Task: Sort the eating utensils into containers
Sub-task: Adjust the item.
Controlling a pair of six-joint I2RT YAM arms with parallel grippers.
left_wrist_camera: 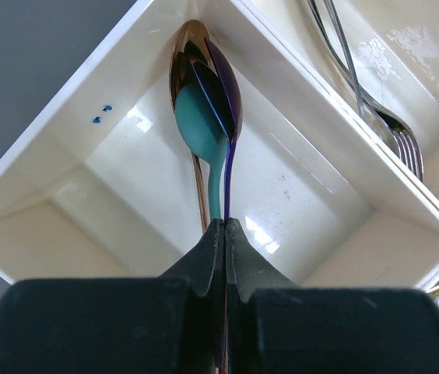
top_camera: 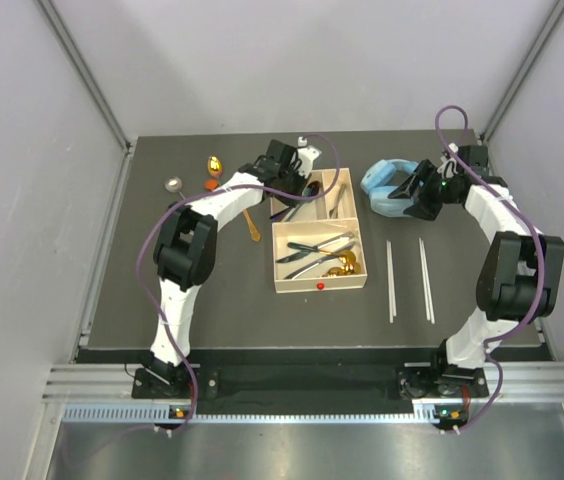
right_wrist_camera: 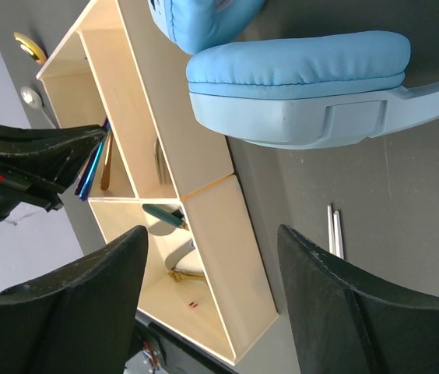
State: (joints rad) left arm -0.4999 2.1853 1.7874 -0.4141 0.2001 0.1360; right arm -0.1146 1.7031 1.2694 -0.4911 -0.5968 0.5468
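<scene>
The left tool [left_wrist_camera: 225, 226] is clenched on the thin handle of the purple spoon [left_wrist_camera: 233, 101], inside a small compartment of the tray [left_wrist_camera: 64, 117]. The spoon's long axis runs straight away from the tool, its bowl in the far corner, nested with a teal spoon [left_wrist_camera: 202, 128]. The right tool [right_wrist_camera: 208, 234] hangs released near the blue headphones [right_wrist_camera: 297, 70].
</scene>
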